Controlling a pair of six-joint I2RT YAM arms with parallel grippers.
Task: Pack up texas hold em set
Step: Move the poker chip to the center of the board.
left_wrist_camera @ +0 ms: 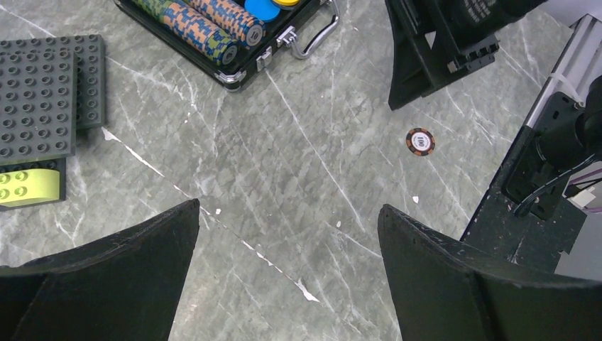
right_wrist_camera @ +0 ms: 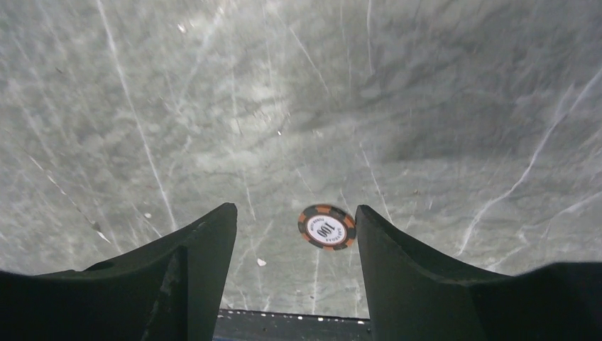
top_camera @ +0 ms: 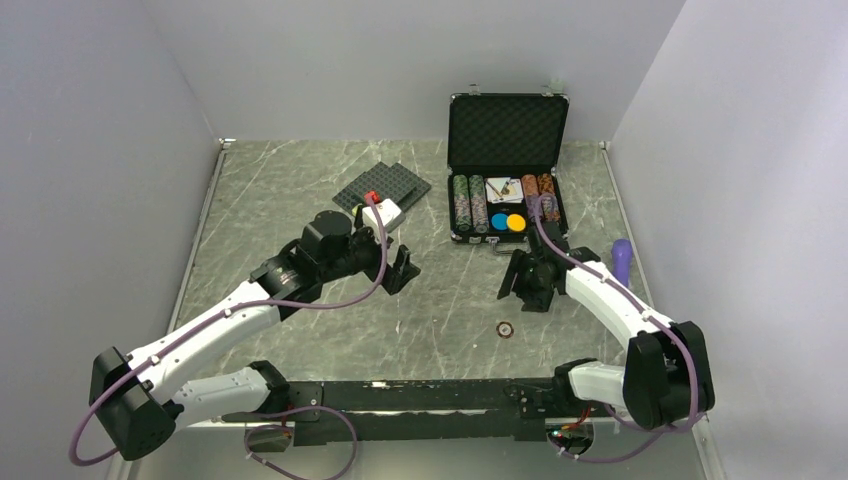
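The black silver-edged briefcase (top_camera: 508,128) stands open at the back right, with rows of chips, cards, and a blue and a yellow disc in its tray; its near corner shows in the left wrist view (left_wrist_camera: 231,73). One loose orange-and-black chip (top_camera: 506,329) lies flat on the table in front of the case. It shows in the right wrist view (right_wrist_camera: 326,226) and in the left wrist view (left_wrist_camera: 419,141). My right gripper (top_camera: 524,283) is open above the table, and the chip shows between its fingers, close to the right one. My left gripper (top_camera: 400,268) is open and empty over bare table.
Dark grey studded plates (top_camera: 380,187) with a small toy brick piece (top_camera: 381,211) lie at the back, left of the case. A purple object (top_camera: 622,260) lies at the right edge. The black base rail (top_camera: 420,395) runs along the near edge.
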